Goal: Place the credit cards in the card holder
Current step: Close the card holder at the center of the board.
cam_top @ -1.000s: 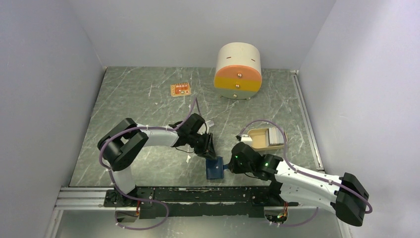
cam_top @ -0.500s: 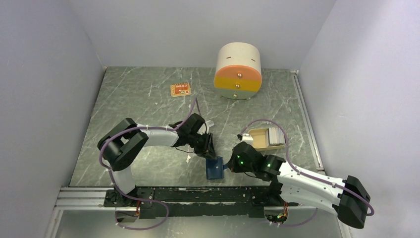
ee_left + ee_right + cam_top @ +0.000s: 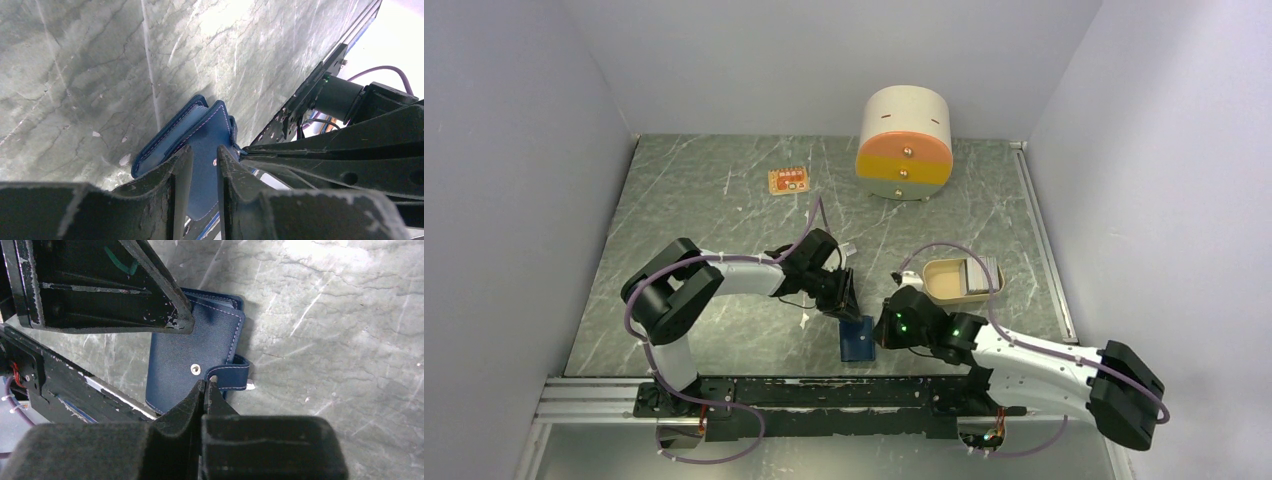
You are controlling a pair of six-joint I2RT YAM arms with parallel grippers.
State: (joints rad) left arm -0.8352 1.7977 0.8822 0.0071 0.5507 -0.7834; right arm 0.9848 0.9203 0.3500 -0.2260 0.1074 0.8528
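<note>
The navy blue card holder lies folded near the table's front edge. It also shows in the left wrist view and the right wrist view. My right gripper is shut on the end of its snap strap at the holder's right edge. My left gripper is at the holder's far edge, its jaws a narrow gap apart over the blue face. The pale grey-white credit cards lie stacked behind my right arm.
A cream-and-orange round drawer unit stands at the back. A small orange tag lies at the back left. A black rail runs along the front edge, just below the holder. Grey walls close in both sides.
My right arm has shifted a little to the left, toward the holder. The left arm and the holder have stayed in place.
</note>
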